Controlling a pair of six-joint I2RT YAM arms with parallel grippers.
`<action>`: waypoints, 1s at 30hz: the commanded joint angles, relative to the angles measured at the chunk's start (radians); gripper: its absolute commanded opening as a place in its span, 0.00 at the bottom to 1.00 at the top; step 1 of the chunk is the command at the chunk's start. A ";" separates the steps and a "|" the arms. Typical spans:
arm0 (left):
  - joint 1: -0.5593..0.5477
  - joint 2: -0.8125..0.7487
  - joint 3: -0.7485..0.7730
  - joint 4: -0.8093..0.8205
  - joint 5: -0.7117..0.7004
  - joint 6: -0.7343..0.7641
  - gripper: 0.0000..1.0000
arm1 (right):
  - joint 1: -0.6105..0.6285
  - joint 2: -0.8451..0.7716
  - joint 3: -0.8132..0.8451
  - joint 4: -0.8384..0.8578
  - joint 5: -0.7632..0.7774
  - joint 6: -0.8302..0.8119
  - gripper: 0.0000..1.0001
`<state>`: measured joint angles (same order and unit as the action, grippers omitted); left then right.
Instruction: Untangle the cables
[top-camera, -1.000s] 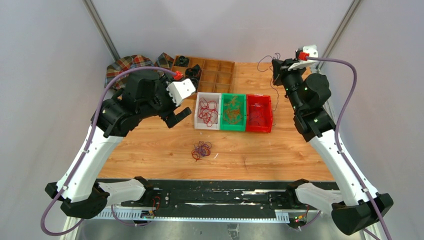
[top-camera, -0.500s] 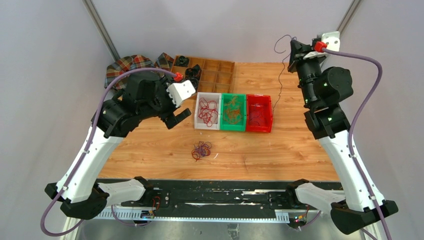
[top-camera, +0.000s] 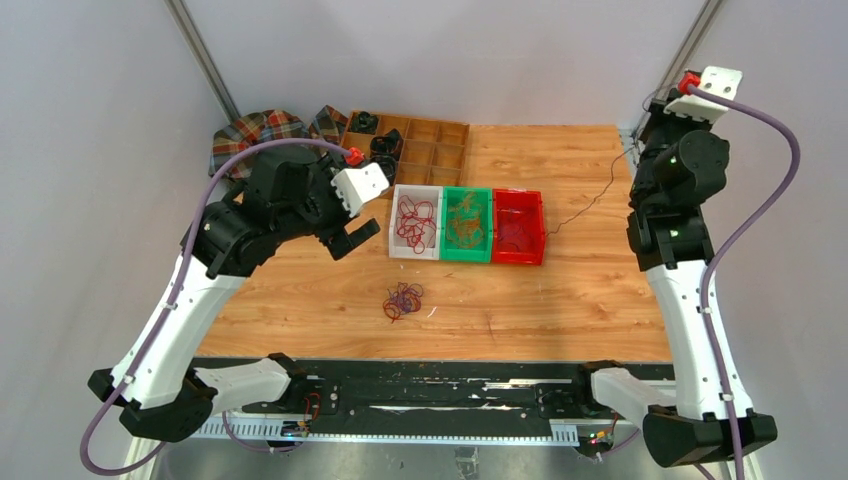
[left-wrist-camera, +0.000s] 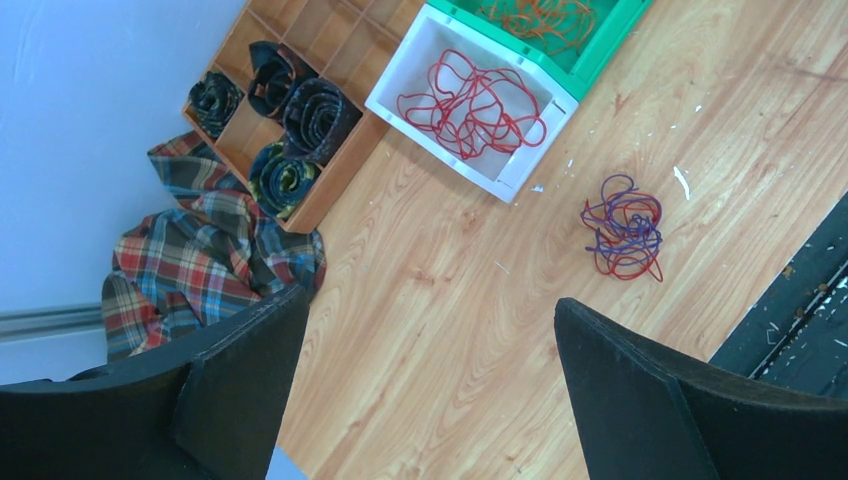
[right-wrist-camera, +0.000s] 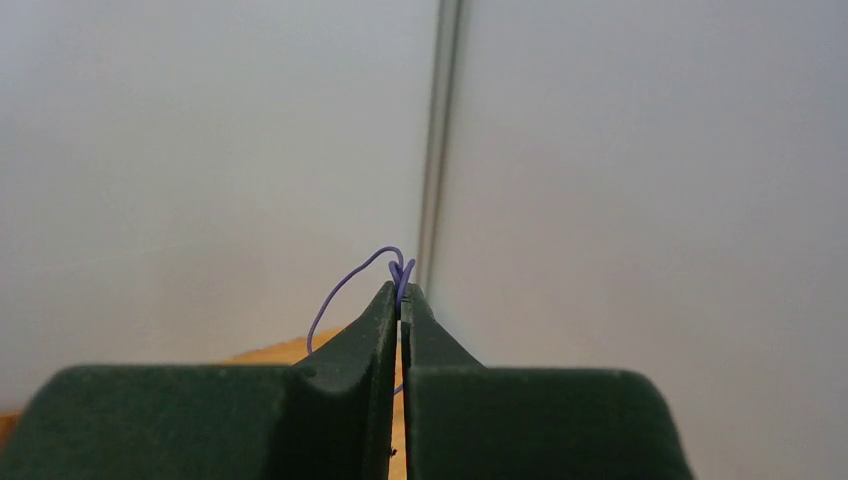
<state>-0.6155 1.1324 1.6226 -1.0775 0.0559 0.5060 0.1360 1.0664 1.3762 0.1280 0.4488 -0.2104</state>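
Right jaws: clenched on thin purple wire
Left jaws: released, empty
Risk: wire slips free, or snags red plastic bin

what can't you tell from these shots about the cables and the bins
Right wrist view: the purple cable is pinched in the right gripper, but its run below is hidden behind the gripper.
Top view: what the red bin holds is too small to tell.
Top view: in the tangle, which strand crosses which is too small.
Left wrist view: the green bin is cut off by the top edge.
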 joint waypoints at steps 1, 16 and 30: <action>0.010 -0.018 -0.010 0.008 0.003 0.013 0.98 | -0.079 -0.005 -0.136 0.011 0.098 0.029 0.01; 0.013 -0.030 -0.046 0.008 0.001 0.028 0.98 | -0.151 -0.051 -0.127 -0.079 -0.038 0.286 0.01; 0.025 -0.020 -0.065 0.010 0.017 0.008 0.98 | -0.122 0.004 -0.055 -0.026 -0.574 0.576 0.01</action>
<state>-0.6003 1.1160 1.5612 -1.0798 0.0601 0.5205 -0.0013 1.0397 1.3350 0.0700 0.0505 0.2737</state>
